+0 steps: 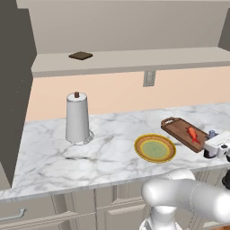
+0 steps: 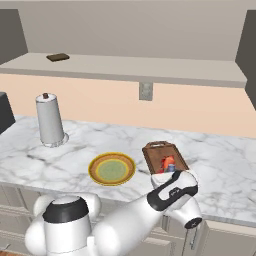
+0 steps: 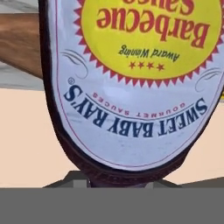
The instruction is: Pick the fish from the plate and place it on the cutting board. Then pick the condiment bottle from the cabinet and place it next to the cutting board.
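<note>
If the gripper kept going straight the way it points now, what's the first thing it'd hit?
The bottle: in the hand view its label sits directly ahead of the gripper, very close, apparently already between the shut jaws. Behind it shows a strip of the cutting board, but depth there is unclear.

Fish (image 1: 192, 133) on cutting board (image 1: 179, 130); plate (image 1: 155, 148) beside.

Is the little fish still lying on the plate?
No, the fish lies on the cutting board, and the plate beside it holds nothing.
</note>
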